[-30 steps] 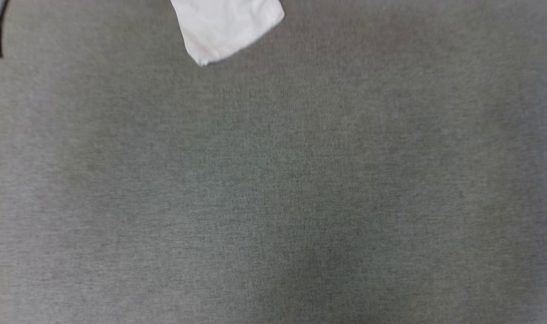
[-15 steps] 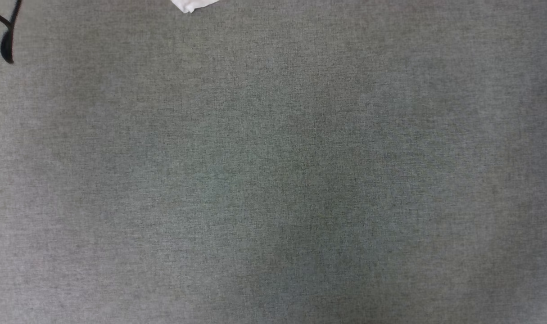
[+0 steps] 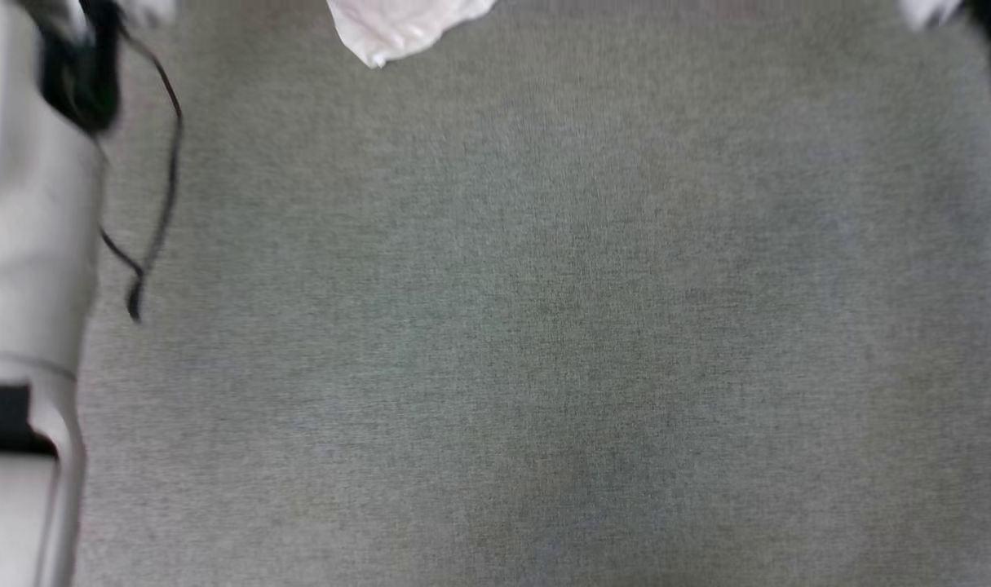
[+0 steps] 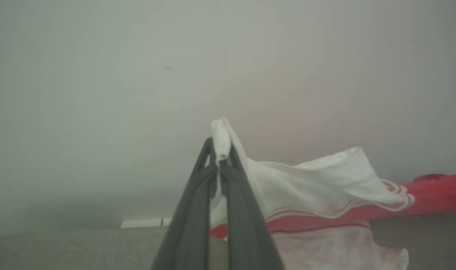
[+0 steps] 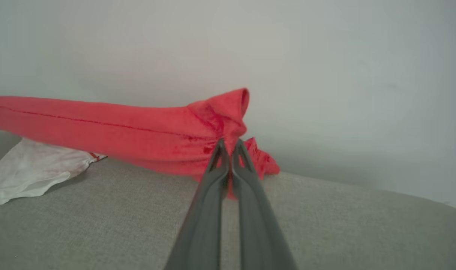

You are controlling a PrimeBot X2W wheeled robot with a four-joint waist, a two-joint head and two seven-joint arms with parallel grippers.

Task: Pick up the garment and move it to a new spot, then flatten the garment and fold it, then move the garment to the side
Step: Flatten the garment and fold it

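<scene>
1. The left gripper (image 4: 218,150), two long dark fingers, is clamped tight on a bunched fold of white cloth.
2. The right gripper (image 5: 229,144) is likewise pinched shut on a gather of red cloth. I can't tell which edge of the shirt that is.
3. Between them hangs the garment (image 5: 111,127), a red jersey-style T-shirt with white short sleeves and red-striped trim. It is stretched into a band above the far part of the grey woven fabric surface (image 3: 544,326).
4. One white sleeve (image 5: 29,170) droops onto that surface to the left.
5. I'd say this is the lay-out stage, with the shirt lifted and spread. Flattening and folding are not yet done.
6. Next, both arms need to lower together while keeping the cloth taut, so that it lands smooth before either grip lets go.
</scene>
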